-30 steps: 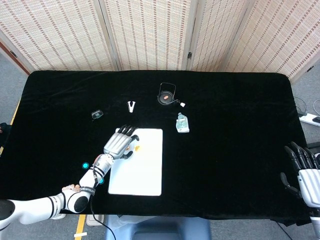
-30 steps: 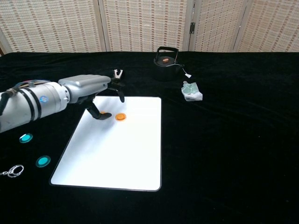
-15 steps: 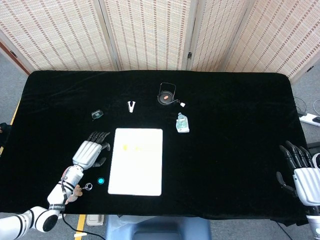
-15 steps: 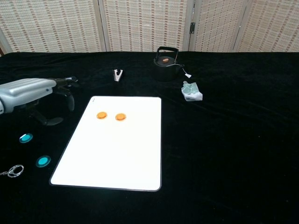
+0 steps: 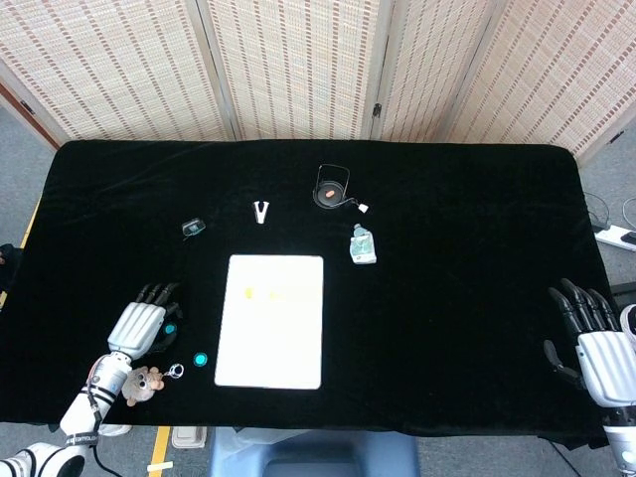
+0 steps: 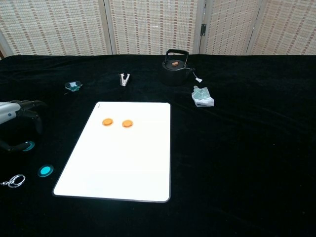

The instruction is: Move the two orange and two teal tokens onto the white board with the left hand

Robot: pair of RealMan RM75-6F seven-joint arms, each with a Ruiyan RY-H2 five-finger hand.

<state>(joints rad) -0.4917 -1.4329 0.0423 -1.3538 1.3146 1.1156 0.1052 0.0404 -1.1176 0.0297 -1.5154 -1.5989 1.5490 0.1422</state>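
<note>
Chest view, two orange tokens (image 6: 117, 123) on white board (image 6: 118, 163), two teal tokens (image 6: 37, 159)

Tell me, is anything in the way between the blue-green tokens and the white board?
Nothing visible is. The two teal tokens lie on bare black cloth left of the white board. The key ring sits off to the side, and the left robot hand hovers over the farther token.

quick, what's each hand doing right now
Left hand: open, holding nothing, fingers spread over a teal token.
Right hand: open, fingers apart, holding nothing, at the table's right edge.
</note>
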